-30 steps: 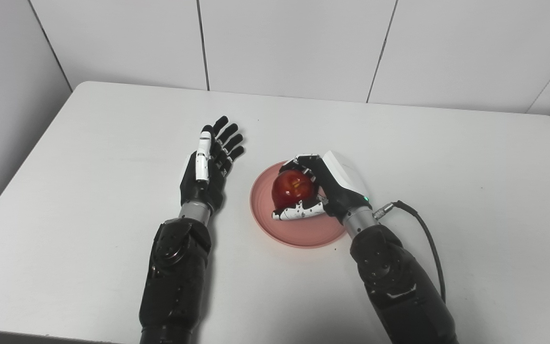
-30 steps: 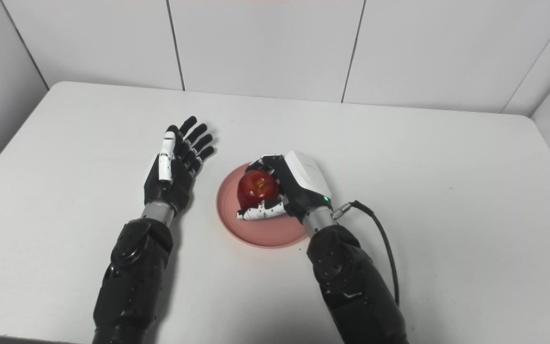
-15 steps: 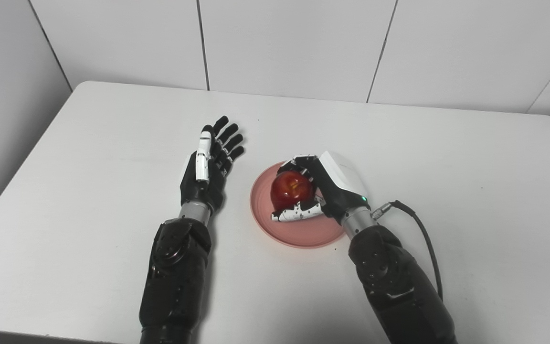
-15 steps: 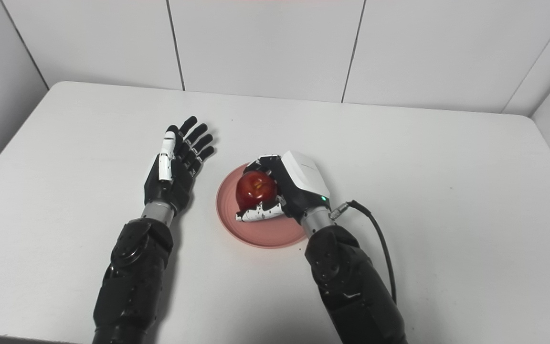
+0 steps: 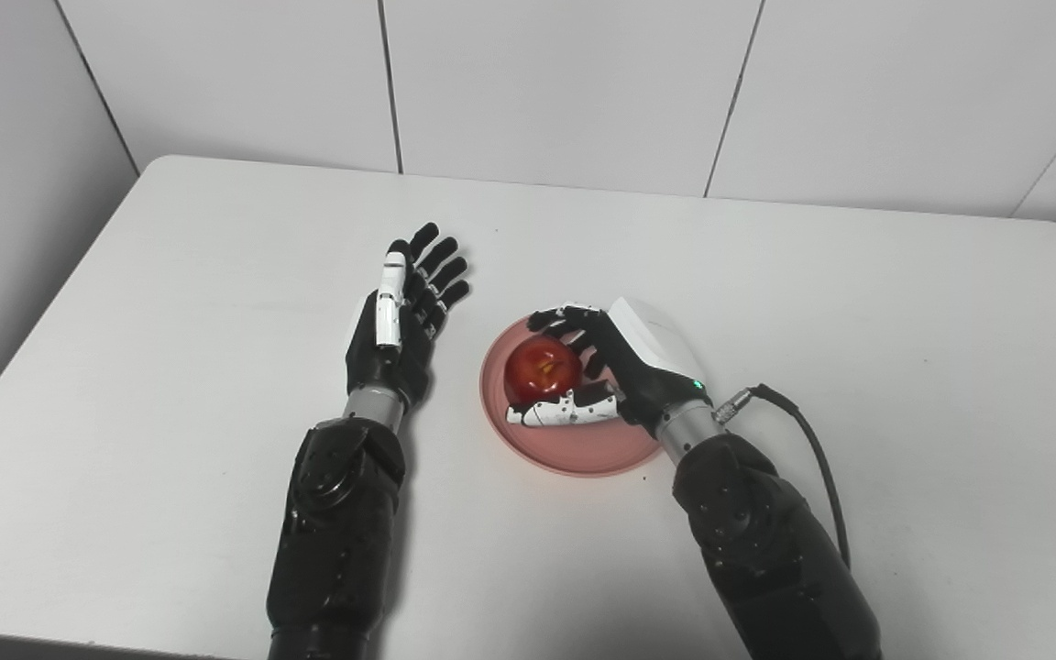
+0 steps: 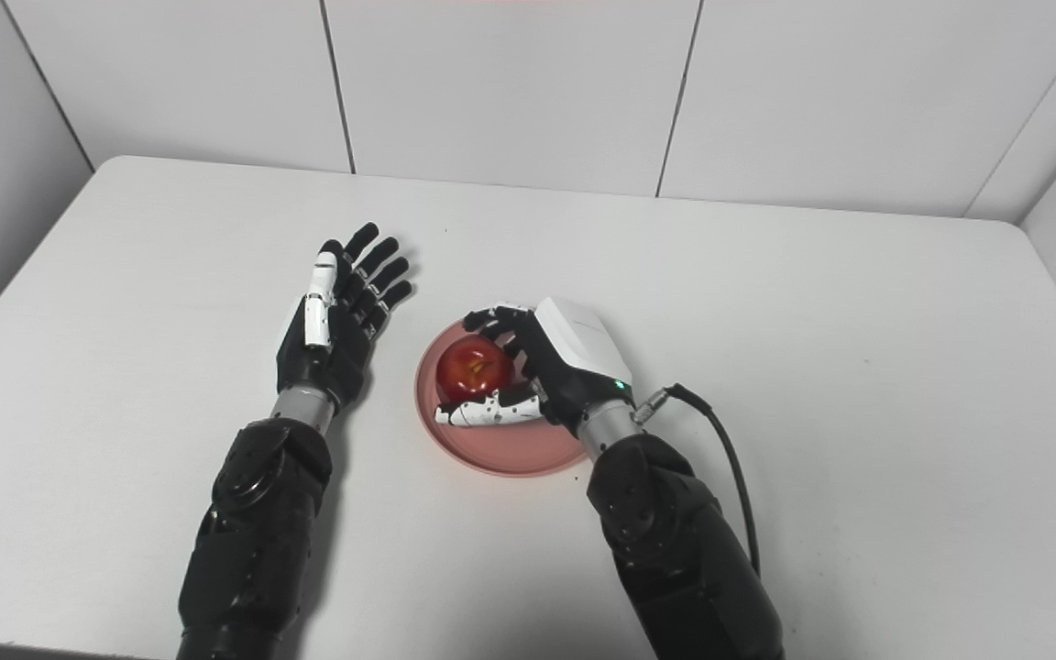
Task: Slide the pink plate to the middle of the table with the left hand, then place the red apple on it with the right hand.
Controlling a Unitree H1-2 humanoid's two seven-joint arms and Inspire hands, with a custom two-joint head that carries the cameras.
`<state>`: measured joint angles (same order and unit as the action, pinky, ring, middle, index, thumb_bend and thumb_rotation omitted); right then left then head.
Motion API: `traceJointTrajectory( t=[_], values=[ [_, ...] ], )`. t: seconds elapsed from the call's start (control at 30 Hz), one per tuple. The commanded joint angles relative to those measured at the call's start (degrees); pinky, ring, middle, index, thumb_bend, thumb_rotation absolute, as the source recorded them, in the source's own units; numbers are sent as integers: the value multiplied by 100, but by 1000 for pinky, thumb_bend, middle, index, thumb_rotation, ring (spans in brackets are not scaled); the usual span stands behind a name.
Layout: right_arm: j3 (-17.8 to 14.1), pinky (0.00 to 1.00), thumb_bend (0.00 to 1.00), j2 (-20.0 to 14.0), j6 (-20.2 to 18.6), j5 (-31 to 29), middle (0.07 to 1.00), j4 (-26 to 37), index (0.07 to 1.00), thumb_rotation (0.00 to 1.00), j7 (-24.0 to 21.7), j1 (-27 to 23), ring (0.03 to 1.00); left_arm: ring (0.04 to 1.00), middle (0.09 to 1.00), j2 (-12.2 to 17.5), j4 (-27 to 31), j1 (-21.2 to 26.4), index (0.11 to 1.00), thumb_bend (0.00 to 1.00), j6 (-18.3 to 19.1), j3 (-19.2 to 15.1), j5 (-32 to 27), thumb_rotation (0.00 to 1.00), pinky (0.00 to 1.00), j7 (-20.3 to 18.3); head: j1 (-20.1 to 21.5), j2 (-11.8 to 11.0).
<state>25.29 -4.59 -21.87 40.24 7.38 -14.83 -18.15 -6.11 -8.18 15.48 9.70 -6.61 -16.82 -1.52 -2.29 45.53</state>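
The right hand (image 5: 624, 367) is over the pink plate (image 5: 574, 449), its fingers spread a little and curved around the red apple (image 5: 542, 369). The thumb lies just below the apple. I cannot tell if the hand is touching it. The apple sits on the plate, near the middle of the white surface (image 5: 904, 367). The left hand (image 5: 397, 325) is on its edge beside the plate, fingers straight and holding nothing.
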Motion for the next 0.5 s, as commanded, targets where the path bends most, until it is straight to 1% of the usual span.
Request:
traceJointTrajectory(
  t=[0.0, 0.17, 0.23, 0.27, 0.33, 0.47],
  values=[
    [-88, 477, 1000, 23, -21, 39, 683, 247, 728, 434, 38, -150, 593, 875, 882, -17, 45, 33, 867, 381, 107, 25, 15, 1000, 876, 41, -2, 6],
    [-161, 506, 1000, 28, -79, 8, 703, 351, 748, 448, 29, -140, 617, 872, 880, -16, 34, 35, 866, 381, 99, 25, 21, 1000, 872, 46, -1, 5],
    [-184, 534, 1000, 26, -71, 3, 718, 374, 751, 450, 38, -135, 638, 872, 880, -9, 25, 34, 867, 381, 81, 31, 23, 1000, 872, 30, 1, 1],
    [-199, 535, 1000, 12, -35, -13, 718, 392, 751, 450, 46, -136, 639, 872, 880, -6, 20, 36, 867, 381, 82, 33, 24, 1000, 872, 28, 2, -3],
    [-238, 594, 1000, -14, 47, -59, 734, 421, 750, 447, 75, -139, 677, 871, 879, -1, -8, 41, 867, 380, 66, 32, 28, 1000, 870, 23, 3, -7],
    [-317, 612, 1000, -47, 165, -117, 744, 490, 752, 453, 156, -140, 694, 872, 880, 1, -24, 38, 867, 382, 54, 35, 32, 1000, 870, 19, -1, -13]
  ],
)
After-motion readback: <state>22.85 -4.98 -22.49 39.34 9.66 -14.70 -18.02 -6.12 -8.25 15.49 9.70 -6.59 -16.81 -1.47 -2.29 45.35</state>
